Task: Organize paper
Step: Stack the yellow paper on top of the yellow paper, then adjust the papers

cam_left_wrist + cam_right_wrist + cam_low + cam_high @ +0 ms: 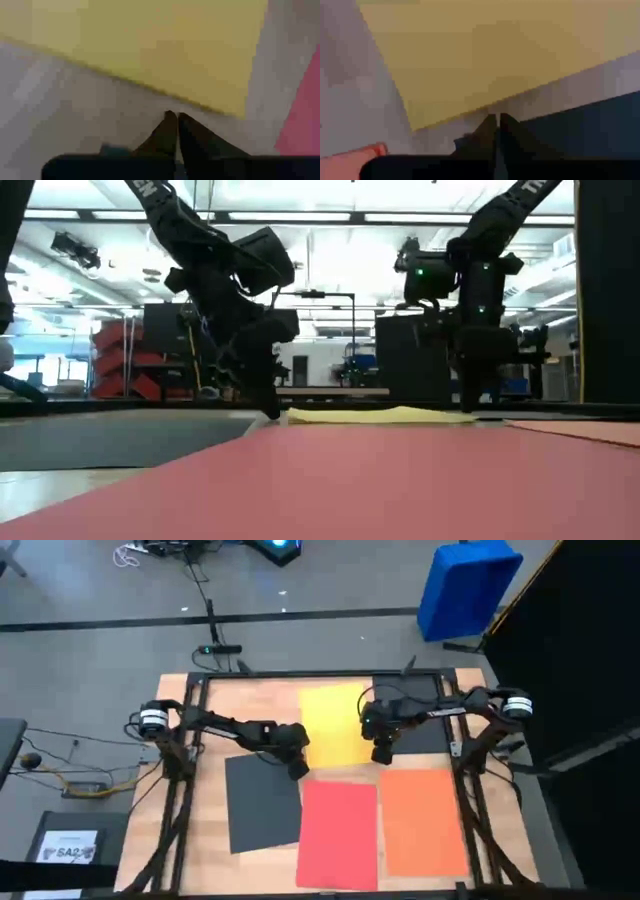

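Observation:
Several coloured sheets of paper lie flat on the wooden table: yellow at the far middle, dark grey near left, red near middle, orange near right. Another dark sheet lies under the right arm. My left gripper is shut, its tips by the yellow sheet's near left corner. My right gripper is shut, pointing down by the yellow sheet's near right corner. In the low view the yellow sheet lies between the two grippers. My left gripper slants down with shut fingertips over bare table just off the yellow sheet's left edge; I cannot tell whether it touches sheet or table. My right gripper points down with shut fingertips just off the yellow sheet's right edge, beside the dark sheet; I cannot tell whether it touches.
A blue bin stands on the floor beyond the table's far right corner. A dark box with a white label sits on the floor at the near left. Black frame rails run along the table's sides.

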